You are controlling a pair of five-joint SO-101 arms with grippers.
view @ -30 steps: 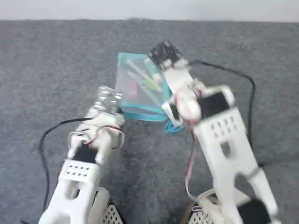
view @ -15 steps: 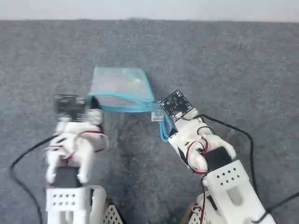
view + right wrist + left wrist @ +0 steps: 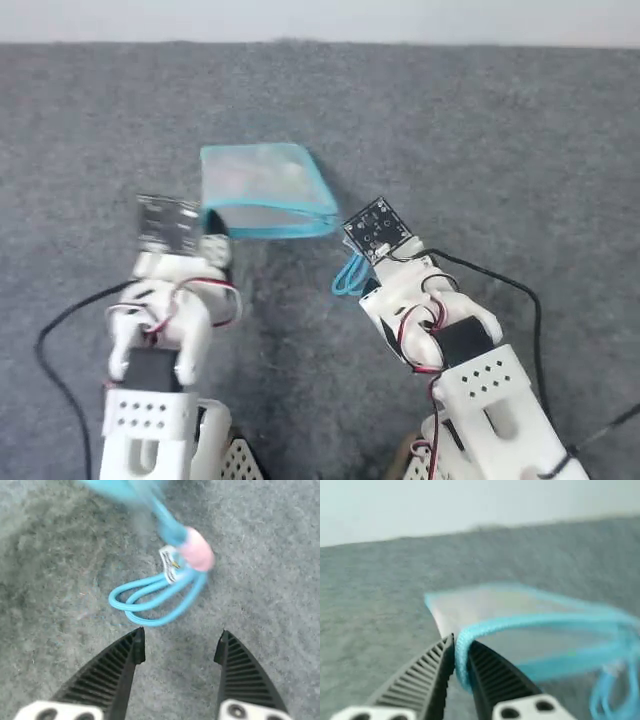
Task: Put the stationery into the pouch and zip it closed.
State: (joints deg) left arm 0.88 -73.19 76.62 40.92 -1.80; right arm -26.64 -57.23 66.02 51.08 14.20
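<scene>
l jaws pinch pouch [image 3: 496,605] edge, r jaws wide over its cord loop [image 3: 155,600]; contents too blurry to id.

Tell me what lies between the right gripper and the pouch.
In the right wrist view, a blue cord loop with a pink bead lies on grey carpet between the open right gripper and the pouch.

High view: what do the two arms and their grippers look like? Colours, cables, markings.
The left arm and right arm are white plastic with perforated panels, black motor blocks and looped red and white wires. A black cable trails off each. Each wrist carries a square circuit board. The left gripper and right gripper have black ribbed fingers on white bases.
</scene>
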